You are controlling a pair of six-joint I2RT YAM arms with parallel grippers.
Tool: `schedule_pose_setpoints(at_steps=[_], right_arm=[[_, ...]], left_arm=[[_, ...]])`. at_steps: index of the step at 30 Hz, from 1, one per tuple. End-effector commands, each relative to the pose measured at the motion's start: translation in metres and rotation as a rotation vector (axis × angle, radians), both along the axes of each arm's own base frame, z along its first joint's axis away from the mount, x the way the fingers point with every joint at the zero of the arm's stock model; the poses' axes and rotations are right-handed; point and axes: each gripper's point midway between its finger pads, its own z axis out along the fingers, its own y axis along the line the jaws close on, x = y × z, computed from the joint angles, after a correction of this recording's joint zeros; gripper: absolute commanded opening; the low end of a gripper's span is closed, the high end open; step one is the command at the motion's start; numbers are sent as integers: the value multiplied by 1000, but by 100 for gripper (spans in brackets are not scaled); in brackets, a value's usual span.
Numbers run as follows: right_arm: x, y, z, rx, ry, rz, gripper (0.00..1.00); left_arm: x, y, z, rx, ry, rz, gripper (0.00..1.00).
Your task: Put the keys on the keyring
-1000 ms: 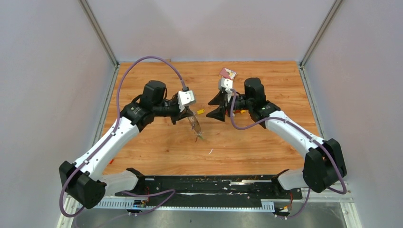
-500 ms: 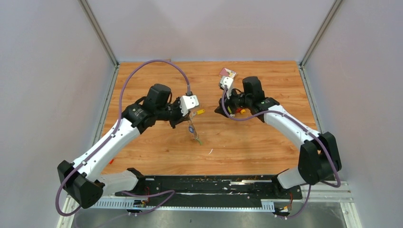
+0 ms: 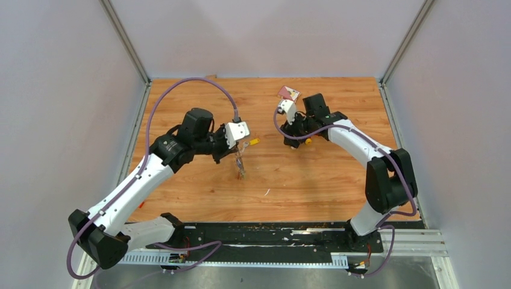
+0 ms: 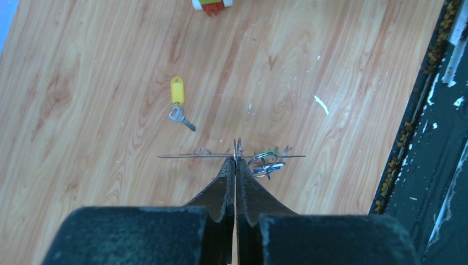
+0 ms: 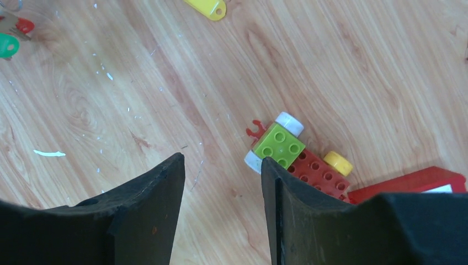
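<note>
My left gripper [image 3: 237,150] [image 4: 235,159] is shut on the keyring [image 4: 187,156], a thin silvery loop seen edge-on in the left wrist view, with small rings and a green bit [image 4: 269,160] hanging from it. In the top view the keyring [image 3: 241,165] dangles just above the table. A key with a yellow tag [image 4: 176,91] [image 3: 254,142] [image 5: 207,7] lies loose on the wood between the arms. A red tag [image 5: 24,25] and a green tag [image 5: 5,46] show at the top left of the right wrist view. My right gripper [image 3: 291,138] [image 5: 222,163] is open and empty, low over bare wood.
A green, red and yellow toy car [image 5: 295,156] [image 3: 305,141] lies right beside my right gripper's right finger. A red block [image 3: 288,93] [image 5: 419,181] lies behind it. A white scrap [image 3: 266,192] lies on the wood. The black base rail [image 4: 436,127] borders the near edge.
The right gripper has pulled back to the right, away from the yellow-tagged key, to beside the toy car, its jaws narrower. The keyring under the left gripper has swung to hang straighter.
</note>
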Motion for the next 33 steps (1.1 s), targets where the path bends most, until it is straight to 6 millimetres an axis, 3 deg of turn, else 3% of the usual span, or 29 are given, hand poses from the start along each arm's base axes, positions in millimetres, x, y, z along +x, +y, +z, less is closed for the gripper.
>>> schedule_pose_setpoints(at_steps=[1, 14, 22, 33], right_arm=[[14, 18, 13, 9, -27, 66, 53], [41, 108, -28, -5, 8, 316, 52], [50, 129, -51, -43, -24, 417, 51], [58, 150, -59, -25, -12, 469, 49]], left_arm=[[3, 16, 20, 34, -113, 29, 0], [3, 62, 12, 158, -135, 137, 0], [0, 67, 10, 154, -132, 153, 0], [0, 69, 15, 143, -144, 159, 0]])
